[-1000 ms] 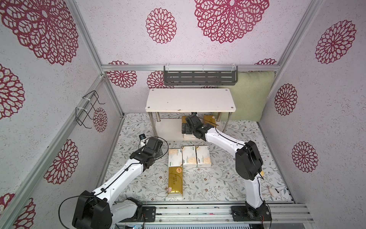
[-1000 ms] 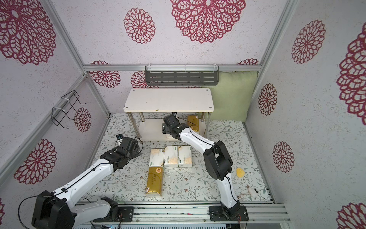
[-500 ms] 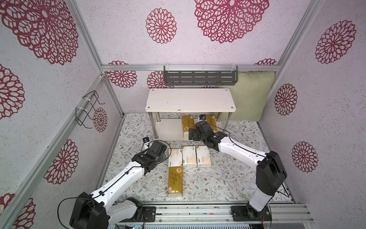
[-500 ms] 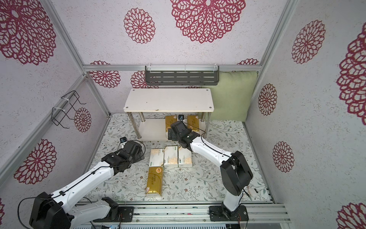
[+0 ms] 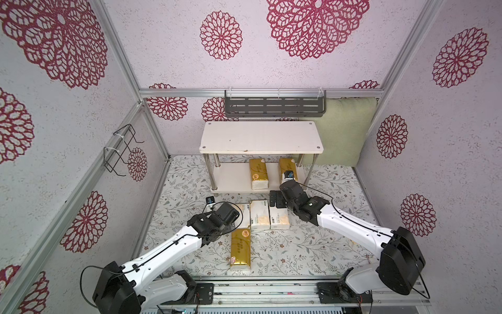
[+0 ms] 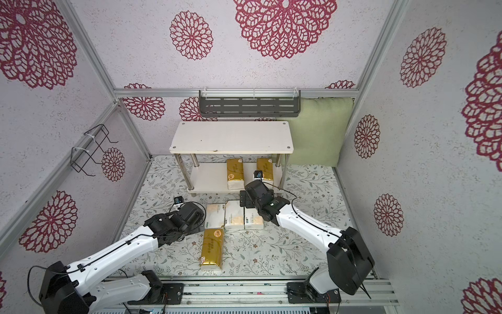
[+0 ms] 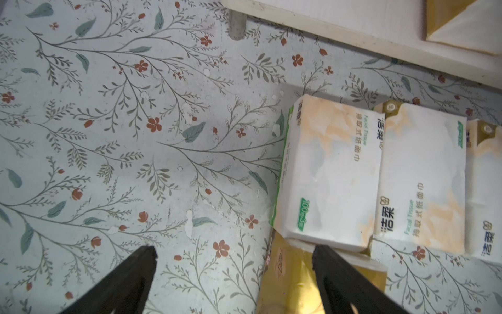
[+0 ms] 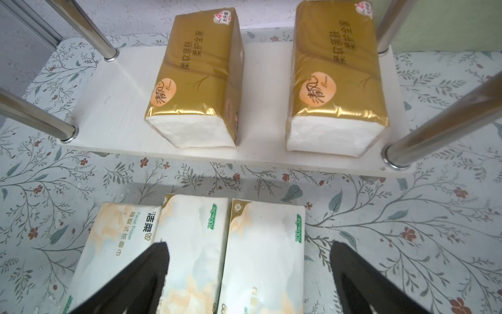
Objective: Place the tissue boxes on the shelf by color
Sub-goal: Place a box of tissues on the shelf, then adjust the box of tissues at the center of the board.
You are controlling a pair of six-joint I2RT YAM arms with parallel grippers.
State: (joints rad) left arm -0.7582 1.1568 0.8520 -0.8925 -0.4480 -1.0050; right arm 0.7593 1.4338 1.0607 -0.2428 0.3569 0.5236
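Left claw (image 7: 233, 248) stood open, empty, beside gold pack's (image 5: 240, 248) far end on worktop (image 5: 312, 244); pack's long axis ran toward shelf (image 5: 233, 179). Left arm nearer. Right claw (image 8: 250, 244) gaped over white packs (image 5: 260, 217), seemingly clear.

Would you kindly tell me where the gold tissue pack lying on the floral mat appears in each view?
A top view: gold pack, lower centre.
A top view: lower centre too.
Left wrist: against the end white pack, here.
Right wrist: not in it.
Shared landmark: the row of white packs.
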